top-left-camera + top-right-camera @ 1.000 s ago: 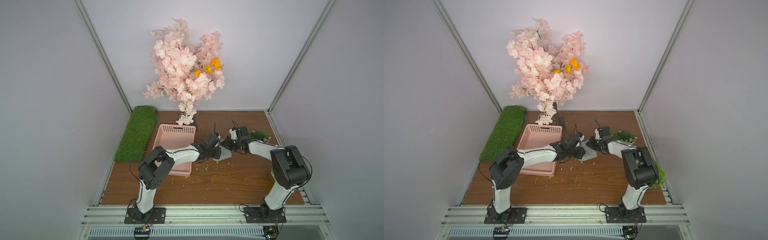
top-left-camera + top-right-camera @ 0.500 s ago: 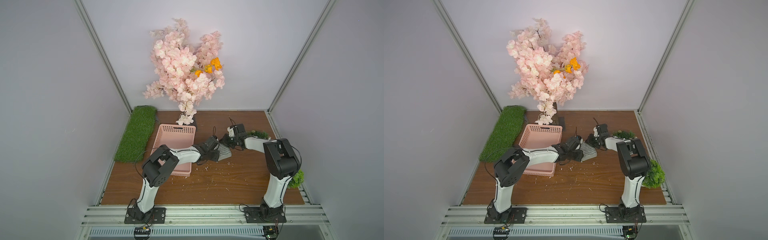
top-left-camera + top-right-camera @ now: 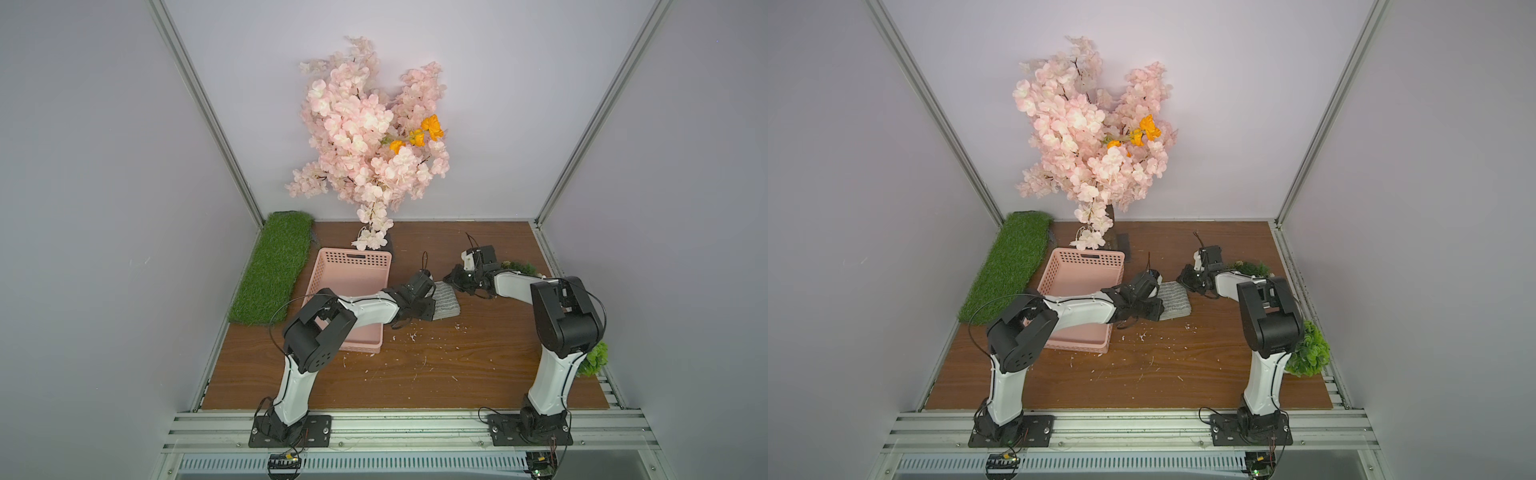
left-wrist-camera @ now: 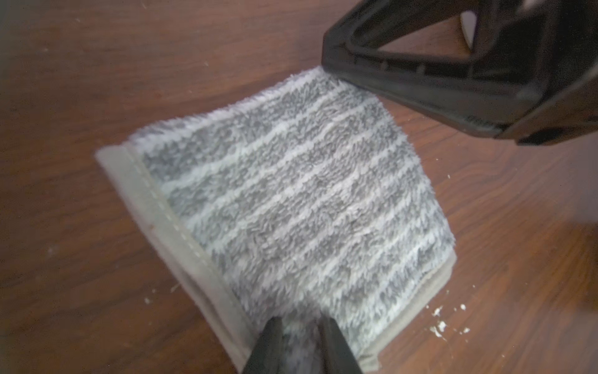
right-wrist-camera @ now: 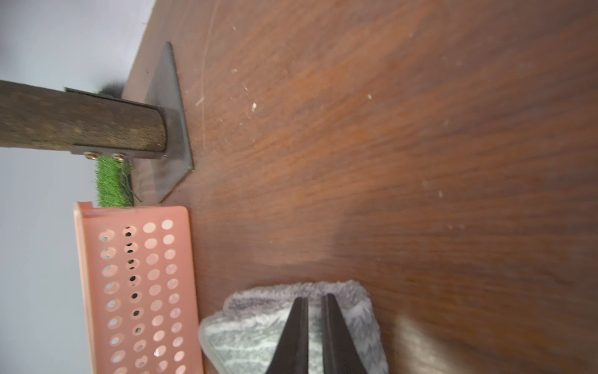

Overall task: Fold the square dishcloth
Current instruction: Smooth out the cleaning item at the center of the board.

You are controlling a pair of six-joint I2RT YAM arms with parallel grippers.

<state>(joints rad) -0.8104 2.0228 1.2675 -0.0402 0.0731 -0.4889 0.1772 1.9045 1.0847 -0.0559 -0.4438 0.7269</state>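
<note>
The square dishcloth point(image 3: 448, 300) point(image 3: 1177, 301), grey with thin white stripes, lies folded flat on the wooden table just right of the pink basket. My left gripper point(image 3: 430, 311) point(image 4: 299, 323) sits at the cloth's near left edge. Its jaws are closed down to a narrow gap with fuzzy fabric point(image 4: 291, 200) bunched between them. My right gripper point(image 3: 451, 277) point(image 5: 312, 299) is shut, its tips over the cloth's far right corner point(image 5: 252, 340). Fabric shows between them. One of its fingers point(image 4: 404, 84) runs along the cloth's far edge.
The pink perforated basket point(image 3: 353, 266) point(image 5: 136, 275) stands left of the cloth, under my left forearm. A green grass mat point(image 3: 274, 270) lines the left wall. The blossom tree point(image 3: 370, 137) rises at the back on a metal foot point(image 5: 168, 129). Green plants point(image 3: 517, 266) sit right. White crumbs point(image 3: 415, 336) dot the table.
My right arm's elbow has shifted slightly away from the right edge and stands more upright, while its gripper stays by the cloth's far corner. The left gripper has barely shifted. The cloth lies where it was.
</note>
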